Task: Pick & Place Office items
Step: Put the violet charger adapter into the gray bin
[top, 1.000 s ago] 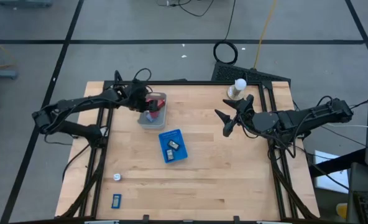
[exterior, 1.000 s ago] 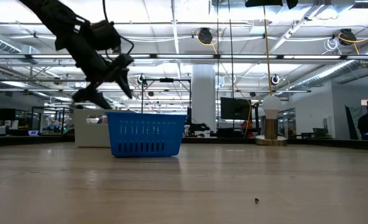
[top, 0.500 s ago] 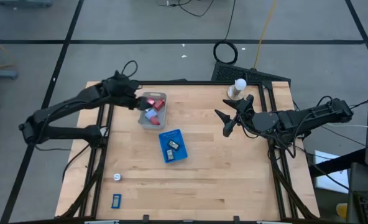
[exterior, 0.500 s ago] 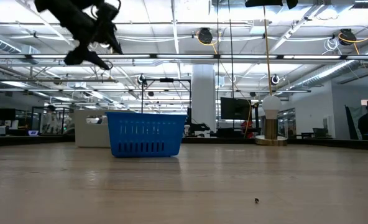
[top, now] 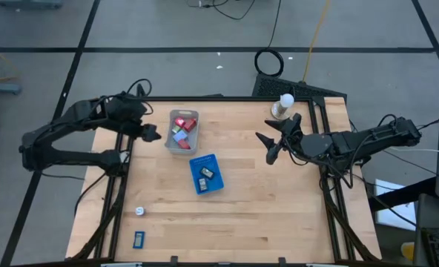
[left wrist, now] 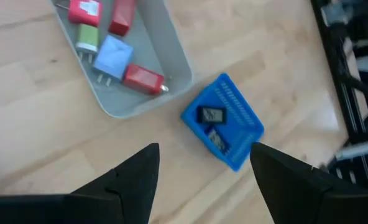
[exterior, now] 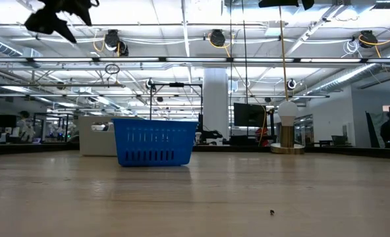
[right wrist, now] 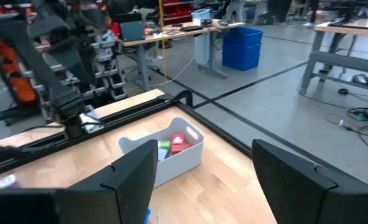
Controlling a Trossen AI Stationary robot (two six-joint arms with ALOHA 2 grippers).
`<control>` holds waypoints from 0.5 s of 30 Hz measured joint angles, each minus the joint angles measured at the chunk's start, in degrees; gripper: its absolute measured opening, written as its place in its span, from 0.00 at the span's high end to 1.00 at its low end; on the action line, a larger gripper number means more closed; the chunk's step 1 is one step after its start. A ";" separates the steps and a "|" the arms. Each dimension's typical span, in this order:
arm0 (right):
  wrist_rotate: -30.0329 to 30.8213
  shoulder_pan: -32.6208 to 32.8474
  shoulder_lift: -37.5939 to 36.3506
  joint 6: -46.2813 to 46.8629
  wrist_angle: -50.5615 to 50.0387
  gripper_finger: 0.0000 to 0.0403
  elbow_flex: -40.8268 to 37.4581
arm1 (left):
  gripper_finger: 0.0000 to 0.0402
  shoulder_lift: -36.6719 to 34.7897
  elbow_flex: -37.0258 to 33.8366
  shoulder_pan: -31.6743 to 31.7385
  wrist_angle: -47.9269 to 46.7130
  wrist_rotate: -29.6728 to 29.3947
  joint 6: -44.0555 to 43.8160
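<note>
The grey tray (top: 182,132) stands at the table's far left and holds office items: red (left wrist: 143,78), green (left wrist: 87,38) and pale blue (left wrist: 112,55) pieces lying on its floor. A blue basket (top: 206,174) holds two dark pieces (left wrist: 210,115). A white piece (top: 139,211) and a dark blue piece (top: 139,239) lie on the wood near the front left corner. My left gripper (top: 151,132) hangs high beside the tray's left side, open and empty (left wrist: 204,149). My right gripper (top: 266,144) waits open in the air at the far right (right wrist: 204,149).
A white knob on a round base (top: 285,104) stands at the far right corner. Black frame rails (top: 123,159) run along the table's left and right sides. Bare wood (top: 279,215) spreads over the near right half.
My left gripper has risen from just over the grey tray and drawn back toward the table's left edge; it now hangs high beside the tray. The tray and the basket have stayed in place.
</note>
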 joint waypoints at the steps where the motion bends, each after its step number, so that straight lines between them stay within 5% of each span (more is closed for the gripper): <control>1: -0.99 0.00 0.02 -0.02 -0.16 0.38 0.00 | 0.38 0.00 0.88 -1.10 -0.79 0.04 0.00; 11: -3.89 0.50 0.00 6.17 -0.19 0.38 -2.34 | 0.38 0.29 3.40 -15.35 -3.48 1.09 -3.39; 15: -9.54 0.50 0.02 9.85 -0.20 0.38 -3.55 | 0.38 1.79 3.40 -23.67 -3.42 -4.65 -5.01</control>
